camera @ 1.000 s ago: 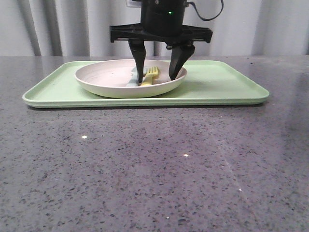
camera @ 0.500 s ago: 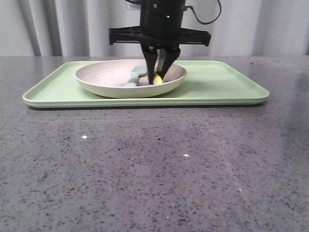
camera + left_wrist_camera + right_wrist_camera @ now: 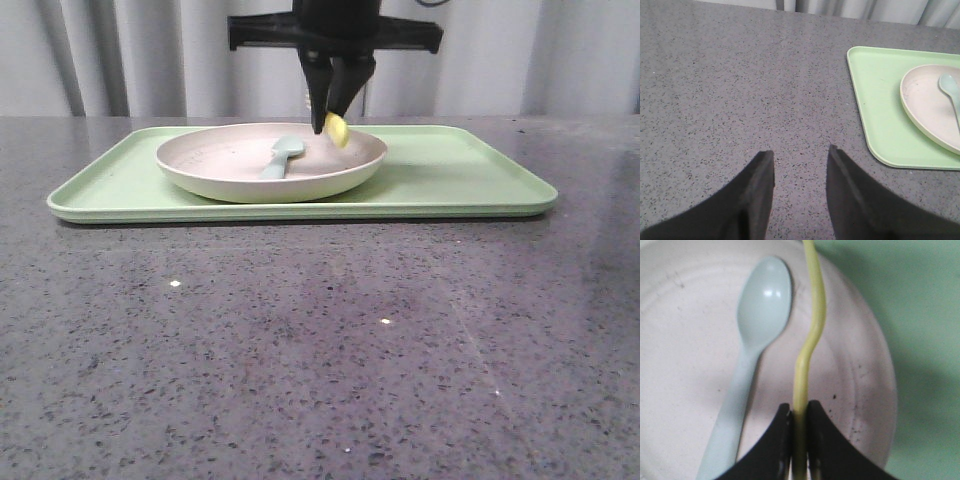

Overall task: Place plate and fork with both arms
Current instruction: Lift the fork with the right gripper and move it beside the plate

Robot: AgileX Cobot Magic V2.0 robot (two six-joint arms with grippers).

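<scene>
One gripper, the right gripper (image 3: 333, 122), has risen since a second ago, pinching the fork (image 3: 338, 130) above the plate (image 3: 215, 165); spoon (image 3: 282, 157) stays at the fork's nine o'clock. Left gripper (image 3: 800, 165) spread.

The fork (image 3: 807, 345) is cut off at the right wrist view's upper edge, tines unseen, and mostly hidden by fingers (image 3: 322, 95) up front.

No legible text, label, brand, number or sign appeared on the plate (image 3: 235, 165), the fork (image 3: 807, 350), the spoon (image 3: 752, 345), the tray (image 3: 470, 175), the table (image 3: 320, 350) or either gripper in any view.
</scene>
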